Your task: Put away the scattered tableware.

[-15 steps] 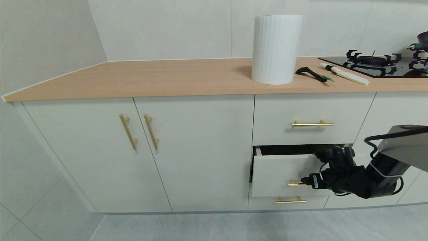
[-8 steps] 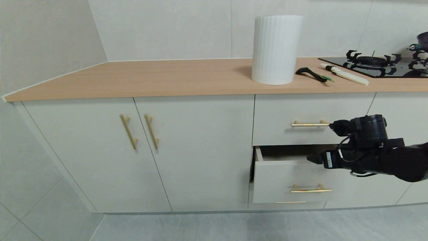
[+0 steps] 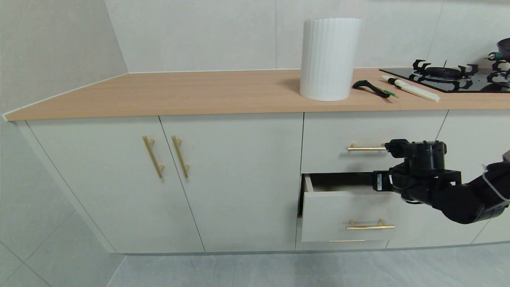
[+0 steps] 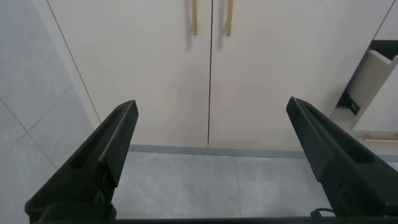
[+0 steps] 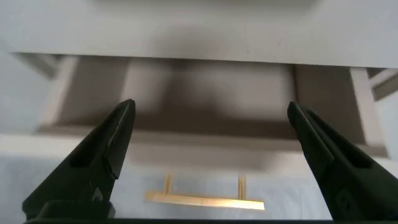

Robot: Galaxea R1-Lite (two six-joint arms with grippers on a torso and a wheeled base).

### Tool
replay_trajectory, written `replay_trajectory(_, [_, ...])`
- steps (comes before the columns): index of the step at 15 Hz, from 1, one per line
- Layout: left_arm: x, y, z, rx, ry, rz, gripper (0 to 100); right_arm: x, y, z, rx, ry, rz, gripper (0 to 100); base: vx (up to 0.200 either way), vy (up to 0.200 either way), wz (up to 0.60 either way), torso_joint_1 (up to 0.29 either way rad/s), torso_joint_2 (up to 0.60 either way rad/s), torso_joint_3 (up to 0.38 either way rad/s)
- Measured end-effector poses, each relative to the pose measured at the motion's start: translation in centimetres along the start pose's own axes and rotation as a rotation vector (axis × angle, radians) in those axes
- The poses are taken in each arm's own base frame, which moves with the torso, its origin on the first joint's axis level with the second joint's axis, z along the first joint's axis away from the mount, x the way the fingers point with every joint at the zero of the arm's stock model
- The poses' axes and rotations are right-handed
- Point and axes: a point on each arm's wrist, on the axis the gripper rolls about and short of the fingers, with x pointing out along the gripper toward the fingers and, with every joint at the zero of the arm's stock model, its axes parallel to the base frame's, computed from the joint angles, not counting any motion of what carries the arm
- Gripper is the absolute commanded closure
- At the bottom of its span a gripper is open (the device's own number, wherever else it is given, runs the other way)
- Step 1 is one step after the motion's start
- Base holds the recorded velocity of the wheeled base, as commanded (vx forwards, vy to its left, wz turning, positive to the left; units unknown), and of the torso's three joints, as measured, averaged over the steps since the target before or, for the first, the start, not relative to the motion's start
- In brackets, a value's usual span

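Right arm: enters from the right at drawer height, forearm roughly level, wrist pointing toward the cabinet front.
Right end effector (image 3: pixel 377 185): level with the gap of the open drawer (image 3: pixel 342 211), above the drawer front's top edge and below the top drawer's handle (image 3: pixel 366 148); not touching either.
Right end effector state (image 5: pixel 211 165): fingers spread wide, nothing between them; the right wrist view looks between them into the drawer cavity (image 5: pixel 211 93), with the drawer's brass handle (image 5: pixel 205 200) below.
Left end effector (image 4: pixel 211 162): fingers spread wide, holding nothing; it faces the cabinet doors (image 4: pixel 211 68) and the floor (image 4: pixel 211 186).
Tableware: a black-handled utensil (image 3: pixel 370 87) and a white knife (image 3: pixel 412 89) lie side by side on the worktop (image 3: pixel 179 93), between the ribbed white cylinder (image 3: pixel 327 57) and the hob (image 3: pixel 446 75), well above the drawer.
Drawer position: middle drawer of the stack, pulled partly out.
Markings: a small white label on the right end effector's body; print too small to read.
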Motion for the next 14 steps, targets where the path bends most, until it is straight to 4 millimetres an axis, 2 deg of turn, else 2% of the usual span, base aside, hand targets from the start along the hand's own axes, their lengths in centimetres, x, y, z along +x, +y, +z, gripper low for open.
replay_trajectory(3, [0.0,0.0,0.0,0.000,0.000,0.001,0,2.0,0.0,-2.1,-0.005,0.035,-0.009,0,0.000,0.000,0.00,0.000,0.00,0.000])
replay_trajectory(6, [0.0,0.0,0.0,0.000,0.000,0.000,0,2.7,0.0,-3.1,-0.008,0.068,-0.011,0,0.000,0.000,0.00,0.000,0.00,0.000])
replay_trajectory(10, [0.0,0.0,0.0,0.000,0.000,0.000,0,2.8,0.0,-3.6,-0.013,0.102,-0.013,0,0.000,0.000,0.00,0.000,0.00,0.000])
replay_trajectory(14, [0.0,0.0,0.0,0.000,0.000,0.000,0,1.9,-0.1,-3.6,-0.018,0.180,-0.012,0,0.000,0.000,0.00,0.000,0.00,0.000])
